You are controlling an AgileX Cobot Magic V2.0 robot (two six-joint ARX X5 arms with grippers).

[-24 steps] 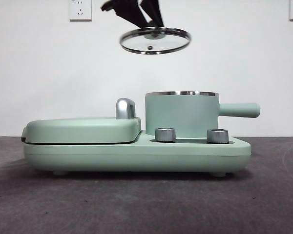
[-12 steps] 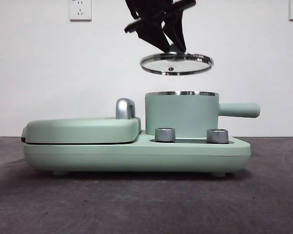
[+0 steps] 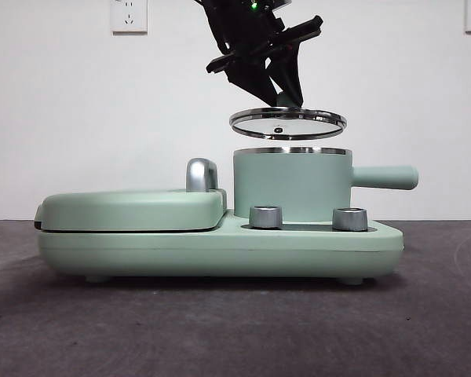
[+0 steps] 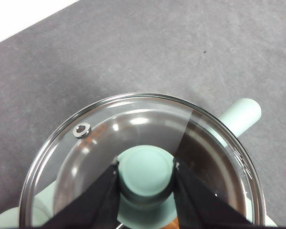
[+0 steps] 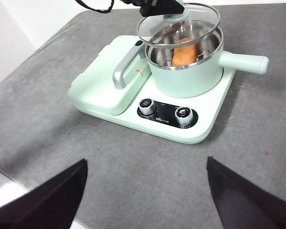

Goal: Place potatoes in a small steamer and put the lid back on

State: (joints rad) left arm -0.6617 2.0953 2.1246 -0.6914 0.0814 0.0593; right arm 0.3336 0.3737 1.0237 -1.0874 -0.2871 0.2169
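Glass is being carried level just above the small steamer (image 3: 292, 183), the lid (image 3: 288, 123) looking rigid and breakable. Its knob (image 4: 146, 172), the sensible hold, is being clamped by the left gripper (image 4: 146, 179). A potato is being seen inside the pot near the table's far edge, the right gripper (image 5: 145, 191) being kept spread and idle.

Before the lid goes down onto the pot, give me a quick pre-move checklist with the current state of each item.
1. Orange-brown potato already inside the small mint-green steamer pot: ok.
2. Left gripper shut on the mint-green knob of the round clear glass lid: ok.
3. Lid roughly above the pot's steel rim, not yet touching: ok.
4. Lid level: cannot tell; it looks slightly tilted in the front view.
5. Right gripper open and well away from the pot: ok.
6. Nothing between lid and rim: ok.
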